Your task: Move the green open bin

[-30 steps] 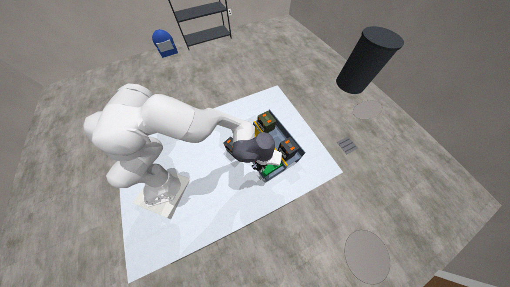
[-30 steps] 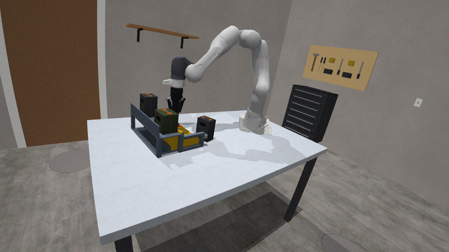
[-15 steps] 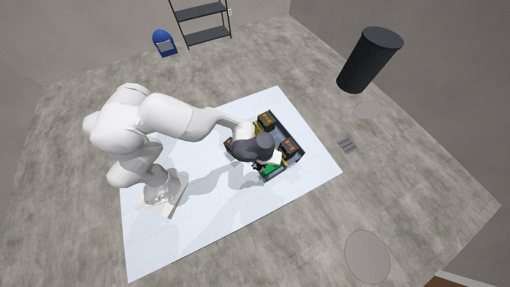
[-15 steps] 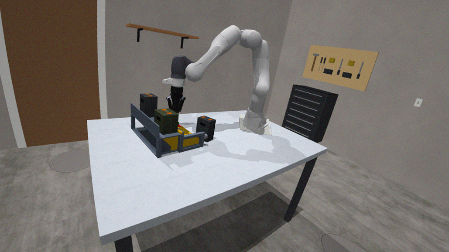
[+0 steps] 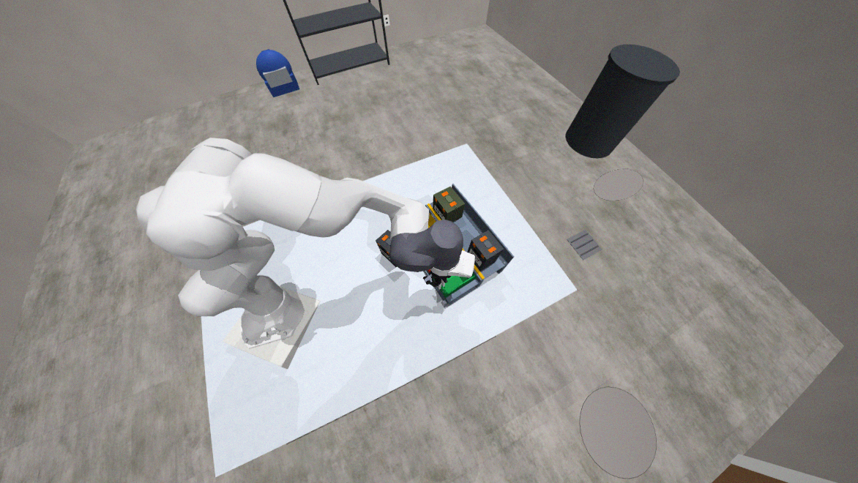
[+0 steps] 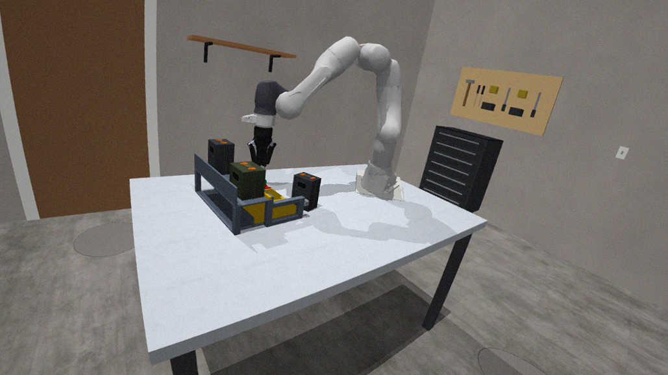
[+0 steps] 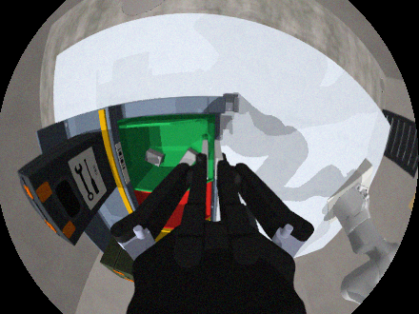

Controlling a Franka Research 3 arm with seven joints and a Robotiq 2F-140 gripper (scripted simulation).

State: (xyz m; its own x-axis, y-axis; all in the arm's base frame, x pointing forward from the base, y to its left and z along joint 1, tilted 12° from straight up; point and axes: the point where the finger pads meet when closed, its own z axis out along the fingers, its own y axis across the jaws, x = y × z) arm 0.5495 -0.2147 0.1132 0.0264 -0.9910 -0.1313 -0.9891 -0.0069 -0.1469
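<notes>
On the white table (image 6: 277,267), a low grey shelf (image 6: 217,190) carries the bins, and the green bin (image 7: 162,138) sits at one end of it, nearest the table's edge in the top view. Its walls and floor are a bright, even green, its top is open, and two small pale grey parts (image 7: 154,155) lie on its floor, well apart from the walls. A thin pale wall edge (the side facing the bare table) runs along its right side in the wrist view. From above only a sliver of green (image 5: 451,289) shows under the wrist.

Beside it on the shelf is a yellow bin (image 6: 265,208), and a strip of red (image 7: 185,198) shows under the claw in the wrist view; that red belongs to a red bin right beside the green one. Three dark boxes with orange marks stand around the shelf, one of them olive (image 6: 246,178).

Hanging straight down from the arm (image 6: 335,68), the claw (image 7: 209,166) has its black fingers drawn nearly together, pinching the green bin's thin side wall: one finger inside the bin, the other outside. Whether the bin's base touches the shelf cannot be told.
</notes>
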